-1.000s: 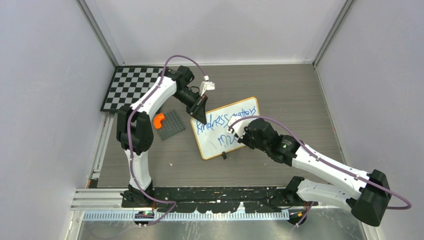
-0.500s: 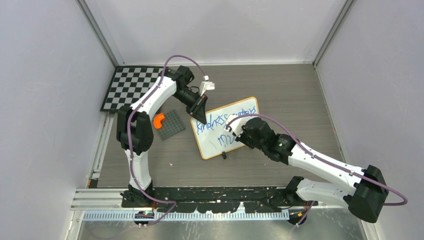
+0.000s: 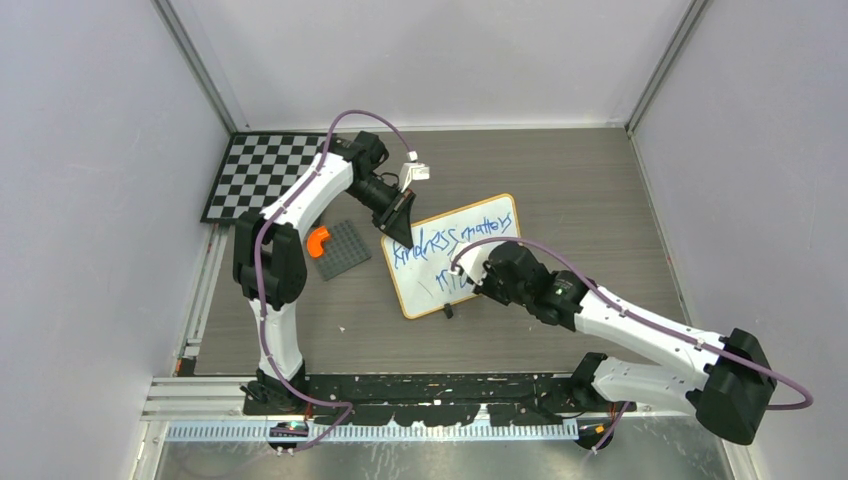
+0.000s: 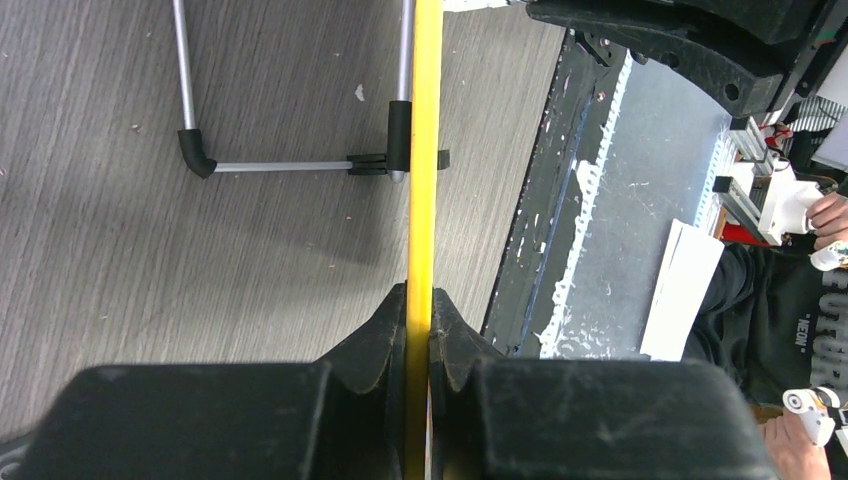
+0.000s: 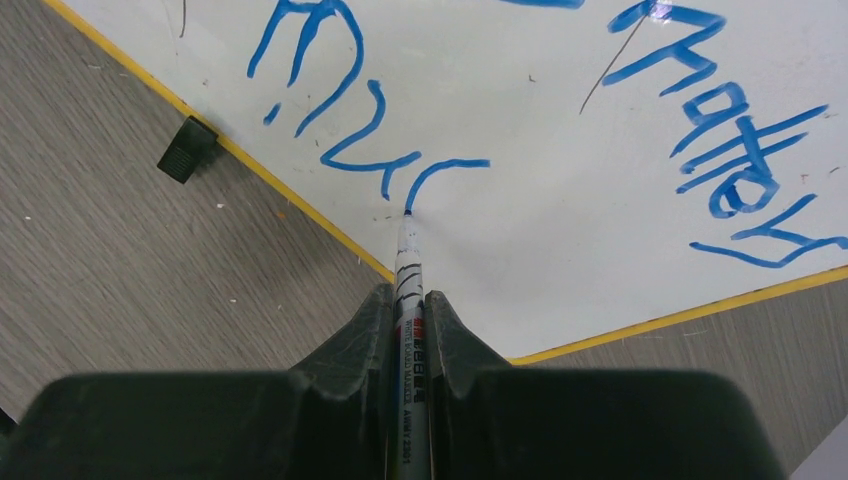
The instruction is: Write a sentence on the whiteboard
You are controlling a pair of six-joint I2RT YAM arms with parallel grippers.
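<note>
Where the whiteboard (image 3: 420, 288) sits slanted on the bench (image 3: 600, 200) in the middle of the top view, the sentence (image 3: 455, 238) reads "kindness matters" in blue, then "mu" below. From above, the right arm (image 3: 640, 325) covers part of that line. Print on the marker (image 5: 408, 262) is too small to read. The right hand (image 5: 408, 297) squeezes the marker, tip touching the board. The left hand (image 4: 420, 305) pinches the board's yellow edge, upper left.

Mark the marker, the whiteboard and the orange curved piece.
marker (image 5: 409, 290), right wrist view, on the barrel below the tip.
whiteboard (image 3: 418, 298), top external view, bare white near its lower-left corner.
orange curved piece (image 3: 317, 241), top external view, on its bend.
</note>
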